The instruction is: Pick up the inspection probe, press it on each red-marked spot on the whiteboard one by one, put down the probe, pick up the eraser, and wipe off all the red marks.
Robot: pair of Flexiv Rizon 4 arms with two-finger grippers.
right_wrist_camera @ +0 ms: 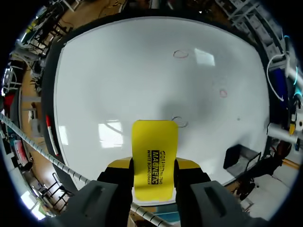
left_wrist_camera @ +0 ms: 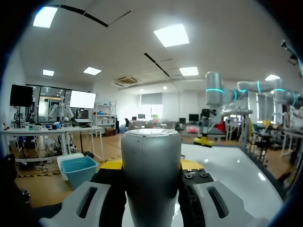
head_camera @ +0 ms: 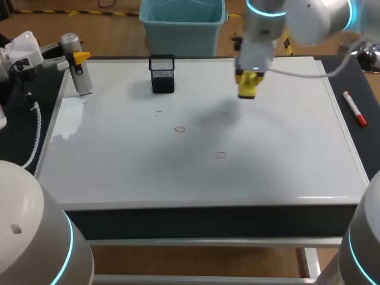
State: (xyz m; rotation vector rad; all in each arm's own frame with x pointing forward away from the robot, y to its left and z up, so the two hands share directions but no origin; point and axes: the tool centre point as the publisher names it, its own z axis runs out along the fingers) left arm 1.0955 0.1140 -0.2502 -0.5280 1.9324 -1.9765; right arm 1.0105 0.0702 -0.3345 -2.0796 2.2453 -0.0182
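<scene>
My left gripper (head_camera: 80, 58) is shut on the grey cylindrical probe (head_camera: 78, 71) above the whiteboard's (head_camera: 148, 172) far left corner. In the left wrist view the probe (left_wrist_camera: 151, 156) fills the gap between the fingers. My right gripper (head_camera: 249, 76) is shut on the yellow eraser (head_camera: 247, 86), which hangs over the board's back right part. In the right wrist view the eraser (right_wrist_camera: 154, 158) sits above one faint red ring (right_wrist_camera: 179, 121). Two more red rings (head_camera: 180, 129) (head_camera: 219, 155) lie near the board's middle.
A black mesh holder (head_camera: 162, 73) stands at the back of the board, left of the eraser. A red marker (head_camera: 354, 108) lies on the dark strip beside the board's right edge.
</scene>
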